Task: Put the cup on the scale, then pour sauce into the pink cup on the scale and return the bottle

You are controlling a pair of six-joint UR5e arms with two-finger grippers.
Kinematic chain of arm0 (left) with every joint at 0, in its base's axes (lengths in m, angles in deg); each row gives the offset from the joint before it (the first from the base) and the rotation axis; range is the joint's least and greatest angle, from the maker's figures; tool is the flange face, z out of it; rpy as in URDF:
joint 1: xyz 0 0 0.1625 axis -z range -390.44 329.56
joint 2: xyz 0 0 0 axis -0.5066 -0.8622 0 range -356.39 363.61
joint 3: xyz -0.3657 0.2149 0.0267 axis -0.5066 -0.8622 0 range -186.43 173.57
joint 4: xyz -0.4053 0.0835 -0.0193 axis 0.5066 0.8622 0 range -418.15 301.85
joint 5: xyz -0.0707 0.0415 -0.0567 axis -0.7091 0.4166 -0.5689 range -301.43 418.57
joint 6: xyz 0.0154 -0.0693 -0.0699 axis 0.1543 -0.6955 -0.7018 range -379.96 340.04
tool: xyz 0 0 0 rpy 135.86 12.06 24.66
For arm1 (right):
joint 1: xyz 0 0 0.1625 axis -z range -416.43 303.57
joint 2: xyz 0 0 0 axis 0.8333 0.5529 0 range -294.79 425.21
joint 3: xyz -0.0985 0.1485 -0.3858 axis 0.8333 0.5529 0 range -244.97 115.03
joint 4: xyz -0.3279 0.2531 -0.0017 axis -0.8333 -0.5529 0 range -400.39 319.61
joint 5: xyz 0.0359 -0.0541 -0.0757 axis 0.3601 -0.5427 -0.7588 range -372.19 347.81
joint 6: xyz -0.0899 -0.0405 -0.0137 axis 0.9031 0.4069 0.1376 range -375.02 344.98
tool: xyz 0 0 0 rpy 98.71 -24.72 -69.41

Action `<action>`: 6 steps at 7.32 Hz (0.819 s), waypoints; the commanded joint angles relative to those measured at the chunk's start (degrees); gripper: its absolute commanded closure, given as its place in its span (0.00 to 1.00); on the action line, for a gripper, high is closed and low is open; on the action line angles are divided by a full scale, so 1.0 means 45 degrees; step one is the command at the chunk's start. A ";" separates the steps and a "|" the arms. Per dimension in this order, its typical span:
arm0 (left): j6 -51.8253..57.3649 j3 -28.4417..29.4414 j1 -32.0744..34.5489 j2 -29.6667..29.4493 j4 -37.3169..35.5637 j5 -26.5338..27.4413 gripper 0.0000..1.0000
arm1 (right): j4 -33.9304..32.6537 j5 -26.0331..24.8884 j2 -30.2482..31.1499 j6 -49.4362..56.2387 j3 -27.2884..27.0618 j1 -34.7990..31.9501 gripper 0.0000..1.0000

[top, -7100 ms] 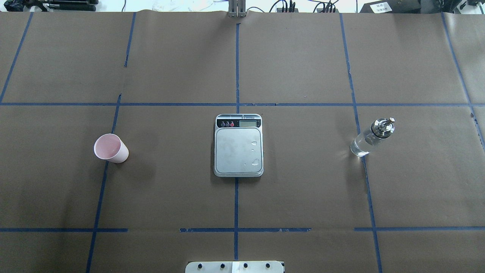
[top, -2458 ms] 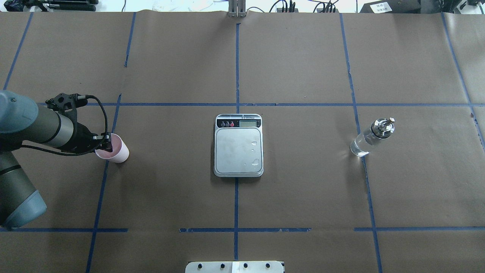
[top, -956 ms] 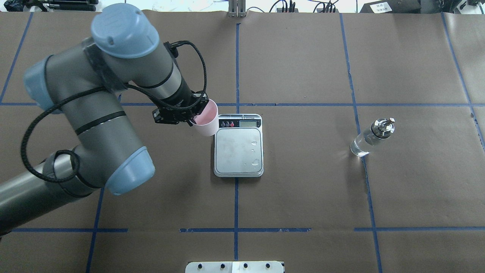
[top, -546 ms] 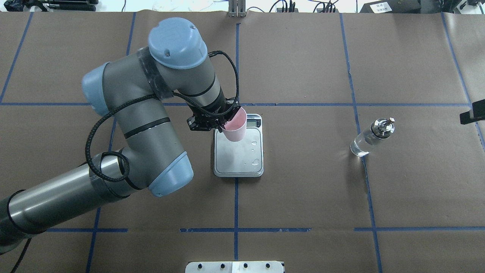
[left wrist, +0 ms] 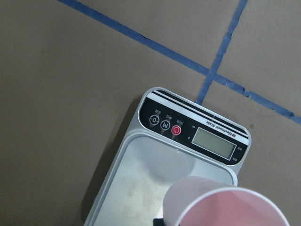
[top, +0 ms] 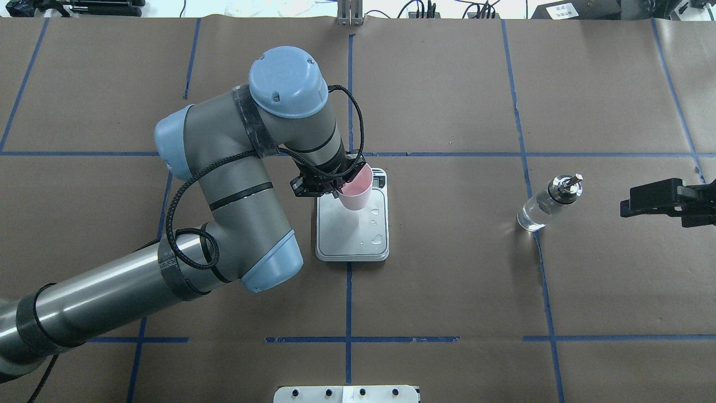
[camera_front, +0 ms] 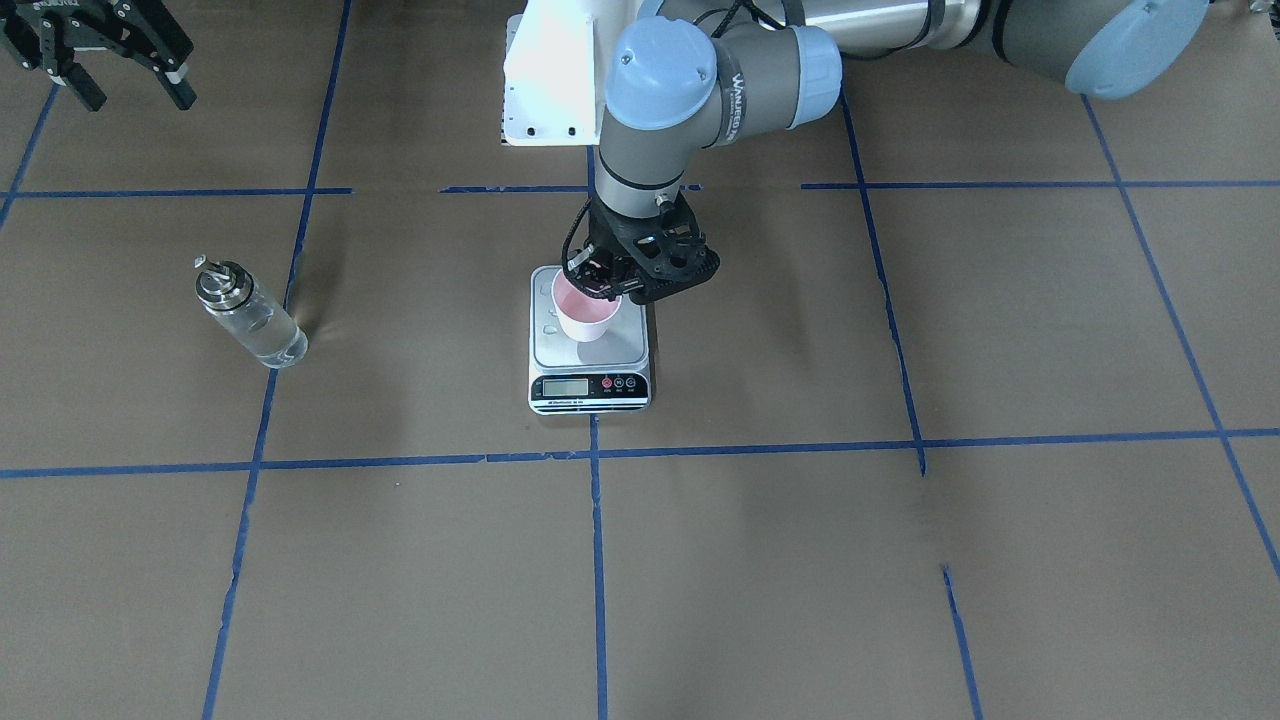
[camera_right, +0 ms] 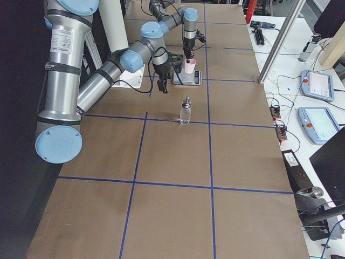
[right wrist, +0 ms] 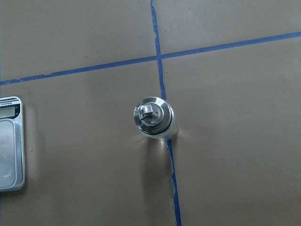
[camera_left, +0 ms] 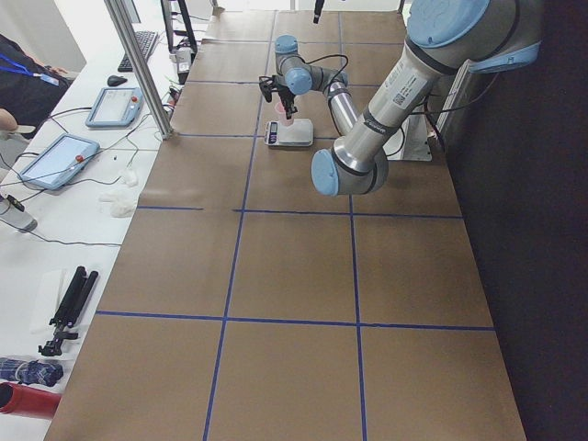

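- Lower centre of the overhead view: scale point(top: 351, 246) lying flat on the brown table paper point(top: 447, 291), in the same spot as in every earlier frame, with a few water drops point(top: 378, 239) on the right of its platform.
- Just above that: cup point(top: 356, 190) upright, pinched at its left rim by the left gripper point(top: 339, 188), fingers clenched on that rim. Standing on the paper at far left seven seconds ago; since half a second ago carried a little further right, to hang over the platform's far half and hide part of the display strip. Cannot tell whether its base touches the platform.
- Right of centre: bottle point(top: 541, 208) upright on a blue tape line point(top: 545, 291), unmoved, with clear sauce point(top: 531, 218) inside, well apart from the scale.
- Right edge: right gripper point(top: 627, 202), fingers spread and empty in the upper left of the front-facing view. Further into frame than half a second ago, near the bottle but not touching it.
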 commanded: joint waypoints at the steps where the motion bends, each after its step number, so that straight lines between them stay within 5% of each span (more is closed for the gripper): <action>1: -0.0447 0.0022 -0.0434 0.0038 0.0039 0.0558 1.00 | -0.0002 -0.0122 0.0027 -0.0055 -0.0059 0.0104 0.00; 6: -0.0331 0.0023 -0.0495 0.0077 0.0059 0.0561 1.00 | 0.0057 -0.1758 0.0222 -0.0442 -0.0254 0.1349 0.00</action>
